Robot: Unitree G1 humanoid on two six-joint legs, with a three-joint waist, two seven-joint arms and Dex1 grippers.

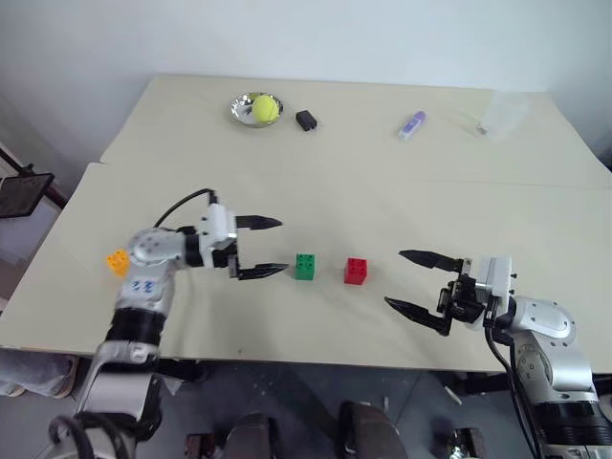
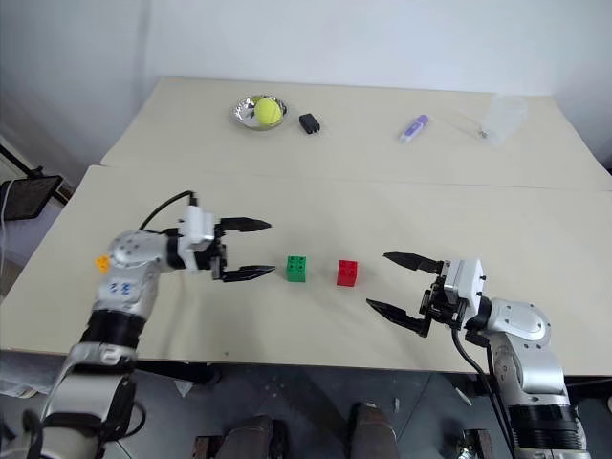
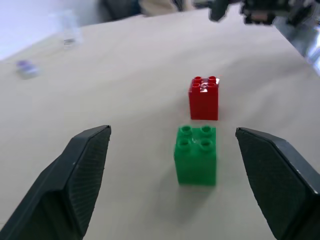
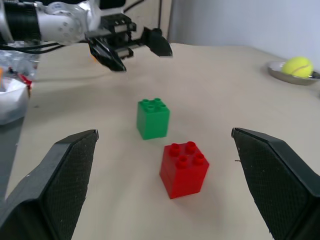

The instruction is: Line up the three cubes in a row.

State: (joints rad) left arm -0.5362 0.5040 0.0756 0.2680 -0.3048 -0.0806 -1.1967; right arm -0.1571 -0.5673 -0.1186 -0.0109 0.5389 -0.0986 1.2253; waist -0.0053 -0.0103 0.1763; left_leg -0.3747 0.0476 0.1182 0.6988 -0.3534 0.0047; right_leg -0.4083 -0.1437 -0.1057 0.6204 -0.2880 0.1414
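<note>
Left eye view, green cube just beyond spread left hand, seemingly untouched

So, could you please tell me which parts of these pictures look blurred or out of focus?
In the left wrist view the green cube and red cube are fairly sharp, while the far purple object and the right tool are blurred. In the right wrist view the cubes are crisp; the tennis ball is slightly soft. The head views are evenly lit.

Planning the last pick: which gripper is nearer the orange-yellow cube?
Left. The left gripper is nearer the orange-yellow cube; the right gripper is beyond the red cube.
</note>
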